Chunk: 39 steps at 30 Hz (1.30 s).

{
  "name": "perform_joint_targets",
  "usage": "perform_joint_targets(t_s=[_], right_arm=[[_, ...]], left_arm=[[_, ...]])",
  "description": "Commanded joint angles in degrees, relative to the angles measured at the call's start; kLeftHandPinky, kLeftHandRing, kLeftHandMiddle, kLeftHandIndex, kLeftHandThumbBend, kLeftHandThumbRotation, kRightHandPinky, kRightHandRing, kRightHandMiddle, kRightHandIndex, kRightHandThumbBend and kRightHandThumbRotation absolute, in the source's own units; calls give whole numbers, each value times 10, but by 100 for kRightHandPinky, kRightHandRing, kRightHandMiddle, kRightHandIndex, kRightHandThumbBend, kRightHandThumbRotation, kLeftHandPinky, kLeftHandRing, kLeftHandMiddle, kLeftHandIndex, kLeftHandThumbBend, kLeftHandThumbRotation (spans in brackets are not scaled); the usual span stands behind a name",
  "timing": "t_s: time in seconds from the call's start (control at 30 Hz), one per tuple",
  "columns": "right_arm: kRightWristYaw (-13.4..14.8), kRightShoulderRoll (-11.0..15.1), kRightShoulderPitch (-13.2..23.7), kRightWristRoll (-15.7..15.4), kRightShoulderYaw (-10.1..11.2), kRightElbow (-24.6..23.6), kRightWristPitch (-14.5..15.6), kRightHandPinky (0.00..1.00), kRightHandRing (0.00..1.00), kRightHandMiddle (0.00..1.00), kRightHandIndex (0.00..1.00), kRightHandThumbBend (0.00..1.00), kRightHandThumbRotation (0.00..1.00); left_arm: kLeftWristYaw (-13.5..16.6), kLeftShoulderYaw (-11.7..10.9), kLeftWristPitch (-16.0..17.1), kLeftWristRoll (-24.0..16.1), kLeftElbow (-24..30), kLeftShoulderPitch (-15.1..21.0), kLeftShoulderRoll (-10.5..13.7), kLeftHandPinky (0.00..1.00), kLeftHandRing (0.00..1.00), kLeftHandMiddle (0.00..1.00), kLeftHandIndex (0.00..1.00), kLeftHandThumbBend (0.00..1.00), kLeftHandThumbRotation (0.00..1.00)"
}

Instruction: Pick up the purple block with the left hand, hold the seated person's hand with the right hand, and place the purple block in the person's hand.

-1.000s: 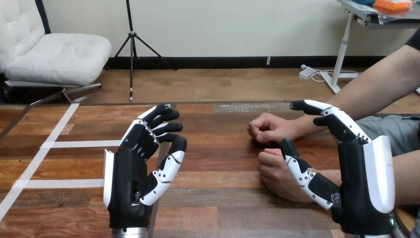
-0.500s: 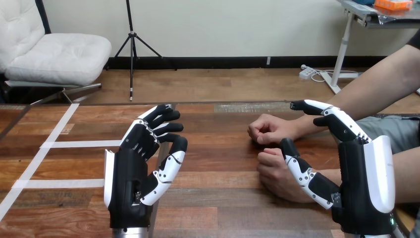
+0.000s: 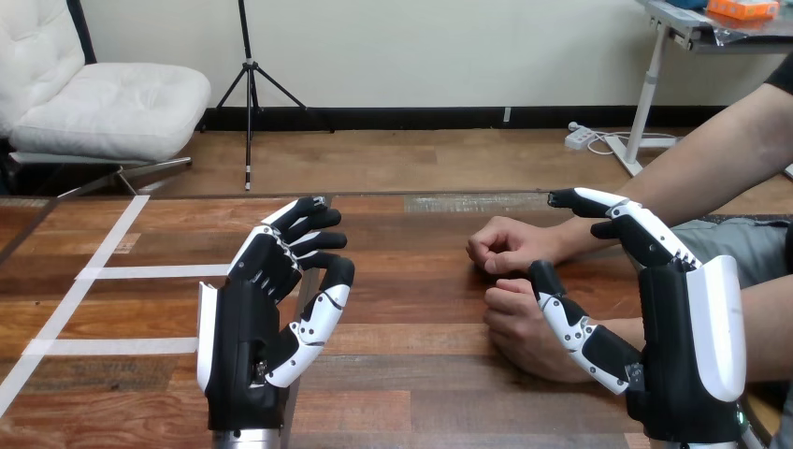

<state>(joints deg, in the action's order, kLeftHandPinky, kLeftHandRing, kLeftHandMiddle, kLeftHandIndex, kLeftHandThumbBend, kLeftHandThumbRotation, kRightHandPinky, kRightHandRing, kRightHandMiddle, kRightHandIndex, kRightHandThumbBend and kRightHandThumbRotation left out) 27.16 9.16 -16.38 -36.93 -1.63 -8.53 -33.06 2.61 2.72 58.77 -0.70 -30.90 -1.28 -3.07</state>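
- The robot's left hand [image 3: 245,327] stands upright over the left half of the wooden table [image 3: 411,383], its palm turned toward the table's middle.
- Its fingers [image 3: 304,224] are loosely bent and relaxed. The thumb [image 3: 318,313] angles up beside them with its tip close to the lowest finger, and nothing sits between them.
- The robot's right hand [image 3: 692,346] is raised at the table's right side, its white back shell facing right.
- This hand is spread wide: the fingers [image 3: 627,220] are bent, curving to the left, and the thumb [image 3: 572,325] sticks out to the left, well apart from them.
- The person's forearms come in from the right edge, and both of their hands rest on the table as loose fists, one just behind the other.
- The person's farther hand [image 3: 505,245] lies right of the table's middle. The right hand's fingertips sit over that arm's wrist; whether they touch it cannot be told.
- The person's nearer hand [image 3: 514,329] lies mostly just left of the right hand's thumb. The thumb crosses in front of it, not curled round it; contact cannot be told.
- The two robot hands are well apart.
- Strips of white tape [image 3: 159,271] run across the table's left part.
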Motion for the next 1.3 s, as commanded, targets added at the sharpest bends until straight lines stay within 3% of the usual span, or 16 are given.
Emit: perform_joint_targets(t_s=[0.0,0.4,0.8,1.27], right_arm=[[4,0,39,1,5,-8,-2,63,71,72,69,40,0],[2,-1,36,3,4,-10,0,63,71,72,69,39,0],[3,-2,34,4,4,-10,-2,63,71,72,69,39,0],[6,1,35,1,3,-4,-7,63,71,72,69,40,0]], left_arm=[[1,4,5,-4,28,29,-22,58,65,70,72,46,28],[0,-6,9,6,34,32,-12,59,66,71,72,45,25],[-13,-20,-3,33,74,27,8,62,68,73,74,46,23],[-16,-58,1,10,102,27,45,70,76,78,79,45,21]])
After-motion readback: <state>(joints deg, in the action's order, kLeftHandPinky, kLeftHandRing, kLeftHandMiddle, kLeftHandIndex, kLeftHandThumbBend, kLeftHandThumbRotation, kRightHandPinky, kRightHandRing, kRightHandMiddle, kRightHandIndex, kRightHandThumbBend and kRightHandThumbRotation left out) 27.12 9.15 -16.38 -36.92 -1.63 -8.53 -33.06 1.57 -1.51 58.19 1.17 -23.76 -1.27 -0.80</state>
